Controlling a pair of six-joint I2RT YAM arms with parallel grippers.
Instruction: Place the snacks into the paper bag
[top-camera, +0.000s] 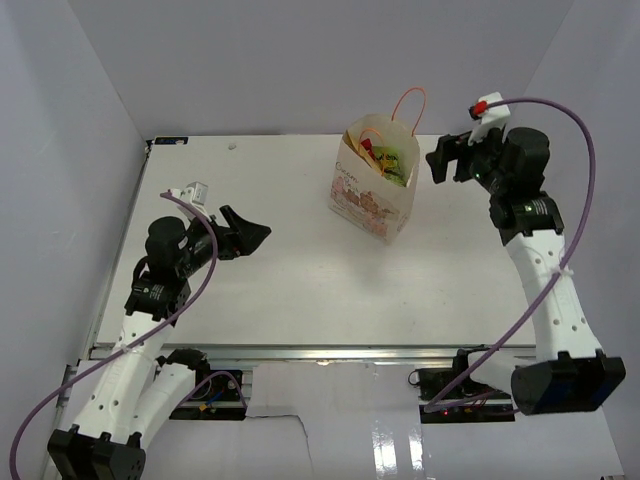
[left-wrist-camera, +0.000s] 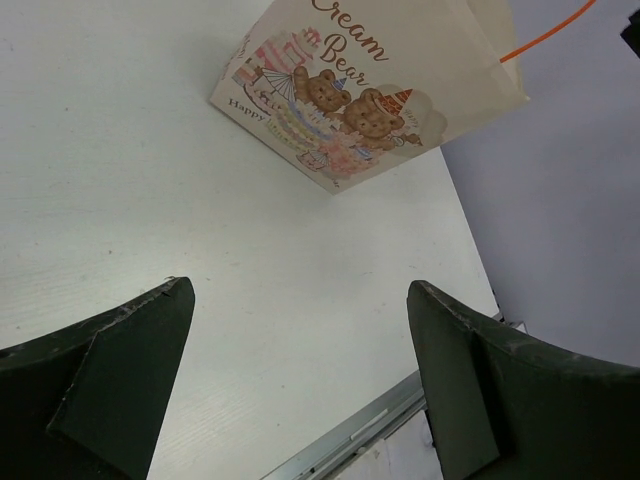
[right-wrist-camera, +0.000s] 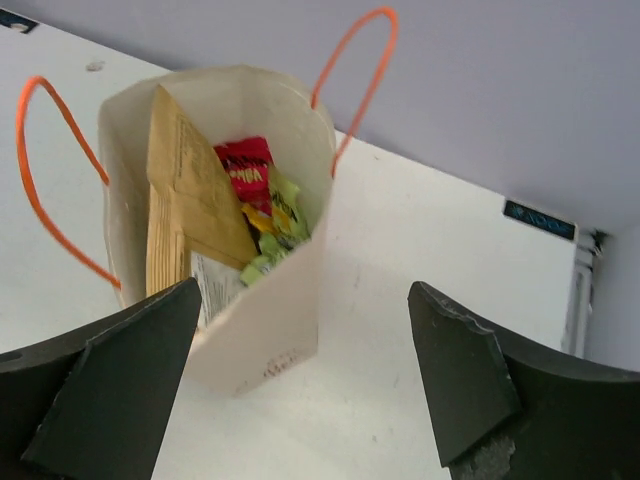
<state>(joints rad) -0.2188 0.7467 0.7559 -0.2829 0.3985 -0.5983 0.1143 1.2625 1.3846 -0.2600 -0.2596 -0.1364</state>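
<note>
Your left gripper (top-camera: 247, 228) hangs over the table (top-camera: 250, 300) at about 8 o'clock from the paper bag (top-camera: 372, 190), well apart from it. Its jaws stand wide apart with nothing between them. The bag stands upright at about 1 o'clock from the middle of the table.

The snacks (right-wrist-camera: 262, 205) are inside the bag. From the right wrist you see a red packet, some green-yellow ones and a large flat tan pack leaning on the wall at 9 o'clock. Your right gripper (top-camera: 447, 158) hovers near the mouth of the bag, at 3 o'clock from it, jaws also apart and empty.

No packet shows on the table in any view, so I judge the filling step to be at its end. The next move calls for drawing the right arm away without catching the orange handles (right-wrist-camera: 355, 80).

The bottom of the bag is hidden, so you cannot count the packets. The tan pack is perhaps the chip bag turned around, but its print is too unclear to say. The arms cover part of the near table edge.
</note>
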